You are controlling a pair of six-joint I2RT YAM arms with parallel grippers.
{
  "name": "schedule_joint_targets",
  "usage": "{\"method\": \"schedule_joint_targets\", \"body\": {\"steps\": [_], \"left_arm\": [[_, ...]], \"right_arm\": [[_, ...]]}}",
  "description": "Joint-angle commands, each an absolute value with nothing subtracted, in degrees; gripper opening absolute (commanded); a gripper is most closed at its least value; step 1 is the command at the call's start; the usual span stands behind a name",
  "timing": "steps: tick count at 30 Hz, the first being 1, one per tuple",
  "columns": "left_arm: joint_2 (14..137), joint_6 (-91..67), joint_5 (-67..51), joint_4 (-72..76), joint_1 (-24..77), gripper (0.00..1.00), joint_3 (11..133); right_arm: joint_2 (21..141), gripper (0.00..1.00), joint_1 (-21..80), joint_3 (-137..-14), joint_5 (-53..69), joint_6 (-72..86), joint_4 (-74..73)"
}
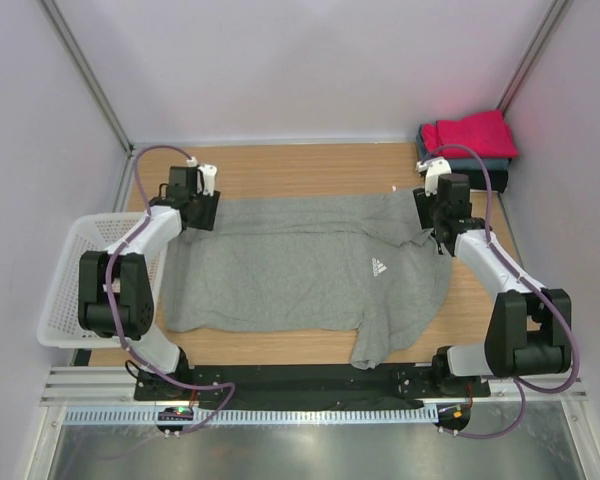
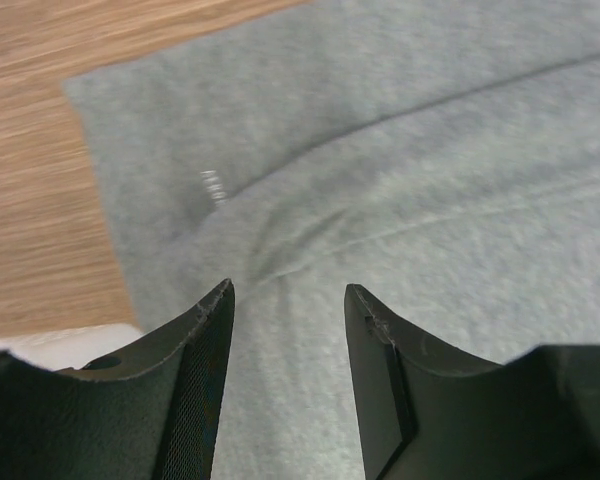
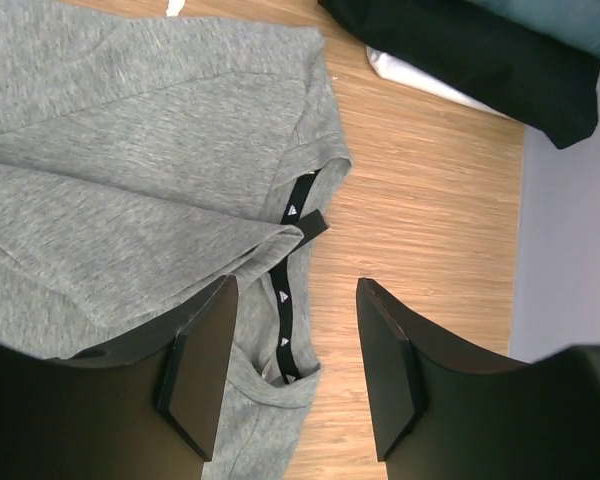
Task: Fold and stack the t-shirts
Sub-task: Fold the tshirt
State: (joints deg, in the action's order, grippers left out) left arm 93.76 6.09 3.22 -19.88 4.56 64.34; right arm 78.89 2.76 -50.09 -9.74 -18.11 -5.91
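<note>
grey t-shirt (image 1: 300, 265): spread flat across the middle of the table (image 1: 310, 165), collar to the right, hem to the left, one sleeve trailing toward the lower edge of the frame
why flat: probably laid out so fold lines can be taken from its edges; a crease runs along its upper edge, can't tell if that side is already turned in
left gripper (image 2: 288, 300): at the shirt's upper-left corner, jaws apart, nothing pinched, cloth directly below
right gripper (image 3: 295, 295): at the upper-right corner by the collar, jaws apart, holding nothing
why there: both sit on one long edge, which suits a two-handed pinch along it
stack: upper-right corner of the frame, magenta t-shirt (image 1: 470, 132) on top, slate-blue t-shirt (image 1: 480, 162) under it, black t-shirt (image 3: 480, 55) next, white cloth at the bottom; parked clear of the work area
basket (image 1: 50, 300): white mesh, left edge, on the table
chest logo (image 1: 379, 266): small white Adidas three-stripe mark
collar tape (image 3: 292, 215): black, repeated white Adidas marks; no readable words
hem print (image 2: 212, 185): white, too blurred to read
</note>
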Motion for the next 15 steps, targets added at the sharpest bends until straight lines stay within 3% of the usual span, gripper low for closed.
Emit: {"method": "schedule_joint_targets", "body": {"steps": [1,8,15], "left_arm": [[92.46,5.62,-4.56,-23.55,6.59,0.5,65.04],[93.25,4.83,-8.52,-26.19,7.47,0.49,62.14],[94.13,4.48,-9.76,-26.54,7.47,0.49,61.0]], "right_arm": [[75.67,0.57,2.81,-55.19,-9.52,-19.34,-7.81],[77.85,0.54,3.6,-55.64,13.77,-19.78,-21.87],[86.56,0.52,3.6,-54.23,20.48,-19.96,-21.89]]}}
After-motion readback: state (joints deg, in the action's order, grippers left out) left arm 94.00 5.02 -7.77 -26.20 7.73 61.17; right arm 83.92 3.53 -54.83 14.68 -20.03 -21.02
